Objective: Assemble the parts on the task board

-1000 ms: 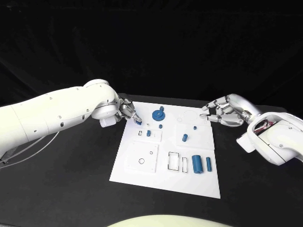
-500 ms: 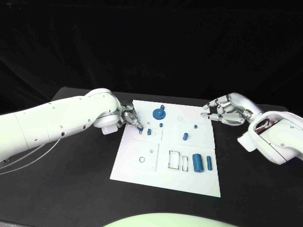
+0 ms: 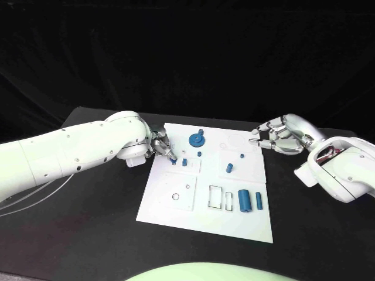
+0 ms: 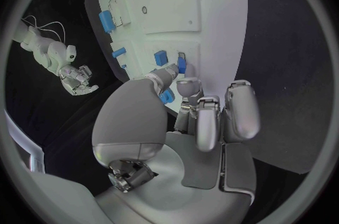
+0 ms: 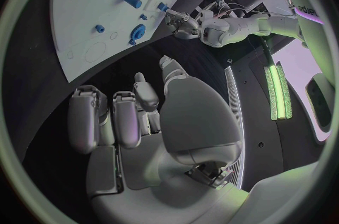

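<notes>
The white task board (image 3: 238, 219) lies in the middle of the black table. My left hand (image 3: 160, 144) is at the board's far left edge and pinches a small blue part (image 3: 172, 159) between thumb and a finger, its lower end on or just above the board; the same small blue part (image 4: 181, 63) is seen in the left wrist view. Beside it stand a short blue peg (image 3: 184, 163) and a blue gear-like piece (image 3: 196, 139). My right hand (image 3: 277, 139) hovers off the board's far right corner, fingers curled in, holding nothing.
More blue parts are on the board: a small peg (image 3: 229, 169), a thick cylinder (image 3: 245, 201) and a thin one (image 3: 258, 202) near the right edge. Outlined empty slots (image 3: 214, 198) and a round hole (image 3: 176, 196) lie near the board's middle.
My left hand has carried the small blue part from beside the gear toward me, down to the board next to the short peg. The right hand has barely moved.
</notes>
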Controlling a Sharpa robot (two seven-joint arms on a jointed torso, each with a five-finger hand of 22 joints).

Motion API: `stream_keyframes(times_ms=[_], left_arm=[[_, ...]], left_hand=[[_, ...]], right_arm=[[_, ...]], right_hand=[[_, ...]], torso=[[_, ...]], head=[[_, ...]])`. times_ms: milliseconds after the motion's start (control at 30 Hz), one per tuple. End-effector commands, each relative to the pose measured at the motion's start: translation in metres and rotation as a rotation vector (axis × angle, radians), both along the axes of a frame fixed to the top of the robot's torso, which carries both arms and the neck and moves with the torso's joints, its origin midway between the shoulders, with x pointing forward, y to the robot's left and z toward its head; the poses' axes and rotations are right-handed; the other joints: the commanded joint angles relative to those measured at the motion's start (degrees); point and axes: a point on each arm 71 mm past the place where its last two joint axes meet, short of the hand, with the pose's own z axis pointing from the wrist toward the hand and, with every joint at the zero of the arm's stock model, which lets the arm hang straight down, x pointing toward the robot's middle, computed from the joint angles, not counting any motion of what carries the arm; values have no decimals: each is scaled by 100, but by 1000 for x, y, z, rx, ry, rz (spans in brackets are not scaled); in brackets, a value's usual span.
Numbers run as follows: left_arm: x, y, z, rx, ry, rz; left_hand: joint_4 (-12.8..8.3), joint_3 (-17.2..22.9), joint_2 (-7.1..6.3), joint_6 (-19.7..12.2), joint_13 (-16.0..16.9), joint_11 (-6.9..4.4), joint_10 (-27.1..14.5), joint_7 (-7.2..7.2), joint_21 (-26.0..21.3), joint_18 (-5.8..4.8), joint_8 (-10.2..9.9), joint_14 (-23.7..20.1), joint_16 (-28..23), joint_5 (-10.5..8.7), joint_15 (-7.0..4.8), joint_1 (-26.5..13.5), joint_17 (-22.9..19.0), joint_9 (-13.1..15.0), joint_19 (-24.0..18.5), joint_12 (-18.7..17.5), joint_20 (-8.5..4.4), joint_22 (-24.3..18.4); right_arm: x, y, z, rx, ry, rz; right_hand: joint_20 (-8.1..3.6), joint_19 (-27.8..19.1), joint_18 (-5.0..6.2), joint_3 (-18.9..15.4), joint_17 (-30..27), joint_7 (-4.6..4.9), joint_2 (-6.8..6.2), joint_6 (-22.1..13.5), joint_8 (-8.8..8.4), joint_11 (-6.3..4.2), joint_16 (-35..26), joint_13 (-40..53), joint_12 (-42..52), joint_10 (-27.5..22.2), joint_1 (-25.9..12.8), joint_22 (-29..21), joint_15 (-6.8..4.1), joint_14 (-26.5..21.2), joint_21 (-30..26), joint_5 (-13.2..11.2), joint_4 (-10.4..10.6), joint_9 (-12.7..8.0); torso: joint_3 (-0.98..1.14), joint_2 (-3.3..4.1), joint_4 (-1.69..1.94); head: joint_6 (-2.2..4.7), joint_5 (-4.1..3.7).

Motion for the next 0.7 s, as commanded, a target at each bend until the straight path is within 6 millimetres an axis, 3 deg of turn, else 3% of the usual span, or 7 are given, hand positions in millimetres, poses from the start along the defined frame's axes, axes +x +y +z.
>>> stream_keyframes(times_ms=[33,700], left_arm=[[-2,-2,-2,29,18,-31],[-6,-2,-3,38,41,-49]], left_hand=[[-34,-19,21,184,6,-3,49,-127,23,-51,23,613,34,19,-44,-37,1508,4,27,27,-4,10],[-26,-41,9,253,5,-21,77,-150,33,-54,39,613,34,19,-59,-107,1508,4,37,29,-8,29]], right_arm=[[0,0,0,-2,1,12],[1,-1,-1,-7,-2,6]], right_hand=[[-22,-20,62,-44,-8,3,3,3,25,3,-29,8,20,25,-24,656,-48,252,-40,24,5,-8],[-22,-20,62,-44,-8,3,3,3,25,3,-29,8,20,25,-24,656,-48,252,-40,24,5,-8]], torso=[[-1,-2,2],[-4,-4,3]], head=[[-10,-6],[-30,2]])
